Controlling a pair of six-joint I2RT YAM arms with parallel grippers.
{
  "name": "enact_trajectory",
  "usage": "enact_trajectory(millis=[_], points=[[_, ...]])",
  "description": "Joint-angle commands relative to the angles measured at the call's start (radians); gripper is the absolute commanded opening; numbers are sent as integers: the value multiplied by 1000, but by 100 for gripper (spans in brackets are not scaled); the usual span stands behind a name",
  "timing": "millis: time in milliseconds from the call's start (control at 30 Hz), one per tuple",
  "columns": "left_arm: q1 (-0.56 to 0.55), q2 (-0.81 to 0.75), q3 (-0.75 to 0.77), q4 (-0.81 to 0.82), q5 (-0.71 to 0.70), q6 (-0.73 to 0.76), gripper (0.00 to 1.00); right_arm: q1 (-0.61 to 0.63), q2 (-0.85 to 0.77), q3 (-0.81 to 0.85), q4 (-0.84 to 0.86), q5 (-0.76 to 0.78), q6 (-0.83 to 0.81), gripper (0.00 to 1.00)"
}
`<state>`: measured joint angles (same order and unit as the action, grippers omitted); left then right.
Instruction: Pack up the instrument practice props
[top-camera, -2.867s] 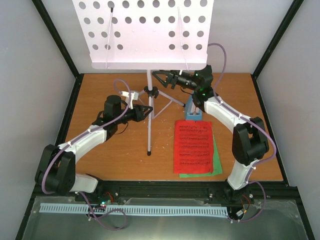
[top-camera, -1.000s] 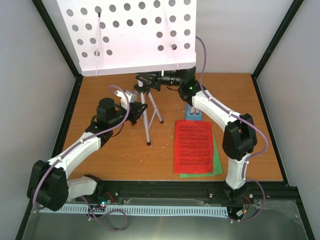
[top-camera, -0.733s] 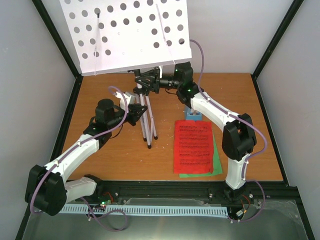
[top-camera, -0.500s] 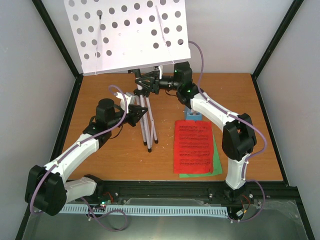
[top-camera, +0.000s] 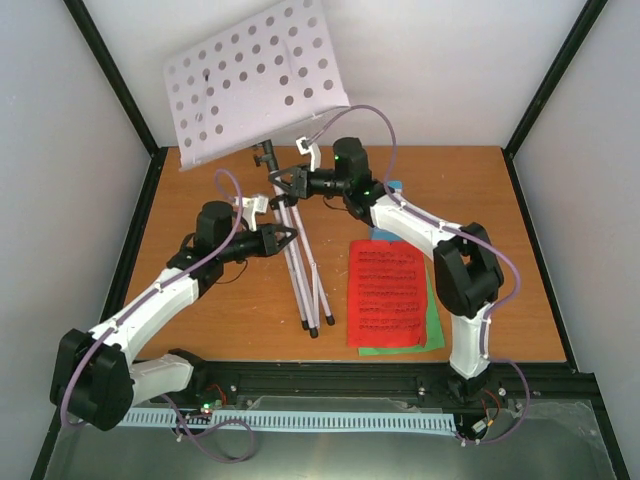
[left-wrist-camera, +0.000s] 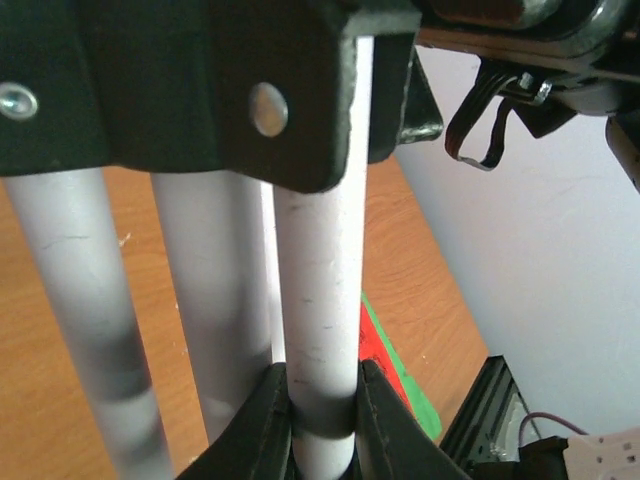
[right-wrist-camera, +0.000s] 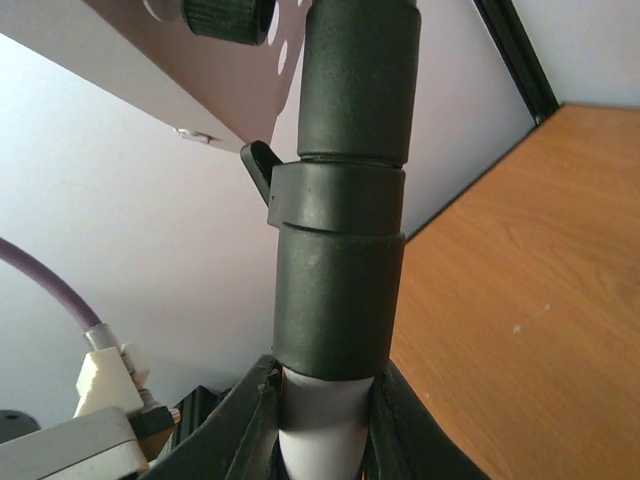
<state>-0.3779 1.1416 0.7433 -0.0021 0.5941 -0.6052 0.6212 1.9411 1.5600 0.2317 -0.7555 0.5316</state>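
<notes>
The silver music stand leans left, its grey perforated tray (top-camera: 255, 80) at the back left and its legs (top-camera: 312, 300) folded together along the pole. My left gripper (top-camera: 285, 238) is shut on one silver tube (left-wrist-camera: 322, 300) of the stand, the other legs (left-wrist-camera: 70, 300) beside it. My right gripper (top-camera: 292, 183) is shut on the pole just below its black collar (right-wrist-camera: 340, 280). The red page (top-camera: 388, 295) lies on the green page (top-camera: 433, 335) at the right of the table. A bit of the blue metronome (top-camera: 393, 187) shows behind my right arm.
White walls and black frame posts (top-camera: 120, 90) close in the wooden table (top-camera: 200, 300) on three sides. A black rail (top-camera: 330, 378) runs along the near edge, and a slotted cable duct (top-camera: 270, 420) lies in front of it.
The stand has tipped over to the left and its tray has swung round. The legs have closed together, their feet sliding toward the front. Both grippers have closed on it.
</notes>
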Motion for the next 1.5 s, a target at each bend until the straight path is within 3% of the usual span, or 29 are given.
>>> enact_trajectory(millis=[0, 167, 467, 767, 1000, 1167, 1467], points=[[36, -24, 53, 333, -72, -109, 0, 54, 84, 3, -94, -44, -45, 3], [57, -4, -44, 365, -98, -197, 0, 56, 154, 9, -116, -31, -47, 3], [79, 85, -176, 408, -193, -228, 0, 61, 308, 76, -185, 12, -107, 3], [82, 194, -188, 452, -172, -229, 0, 61, 365, 105, -257, 130, -191, 3], [82, 318, -152, 387, -193, -153, 0, 61, 404, 94, -279, 269, -277, 5], [82, 363, -153, 419, -168, -150, 0, 61, 402, 78, -278, 312, -298, 13], [82, 444, -135, 408, -165, -105, 2, 61, 332, 2, -222, 358, -317, 43]])
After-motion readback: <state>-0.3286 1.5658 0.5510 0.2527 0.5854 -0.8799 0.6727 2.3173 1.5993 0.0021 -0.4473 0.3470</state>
